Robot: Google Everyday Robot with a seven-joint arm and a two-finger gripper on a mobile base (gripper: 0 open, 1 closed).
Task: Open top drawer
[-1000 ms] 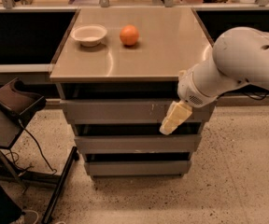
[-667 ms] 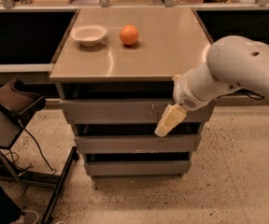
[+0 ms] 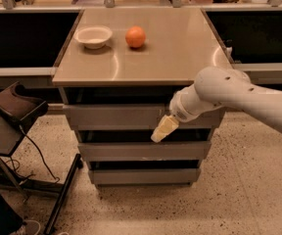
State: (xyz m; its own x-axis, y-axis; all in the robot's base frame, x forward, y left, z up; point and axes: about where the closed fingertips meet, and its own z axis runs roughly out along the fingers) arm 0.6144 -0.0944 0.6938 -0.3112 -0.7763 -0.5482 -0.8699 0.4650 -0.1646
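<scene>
1. The tabletop (image 3: 180,48) is smooth with a soft gloss and catches pale streaks of light.
2. The top drawer (image 3: 111,116) has a flat, matt grey metal front.
3. The gripper (image 3: 163,129), at that drawer's lower edge right of centre, looks like matt cream plastic. The arm (image 3: 229,89) is a smooth white shell.
4. The bowl (image 3: 93,35) looks matt off-white.
5. The floor (image 3: 248,190) is speckled and stone-like.

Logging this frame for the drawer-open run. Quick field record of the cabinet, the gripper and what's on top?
top drawer: uppermost grey front, no interior showing
gripper: at the top drawer's lower edge, right of centre, pointing down-left
middle drawer: front only
bottom drawer: front only
counter: holds bowl and orange side by side, not touching, about midway back
</scene>
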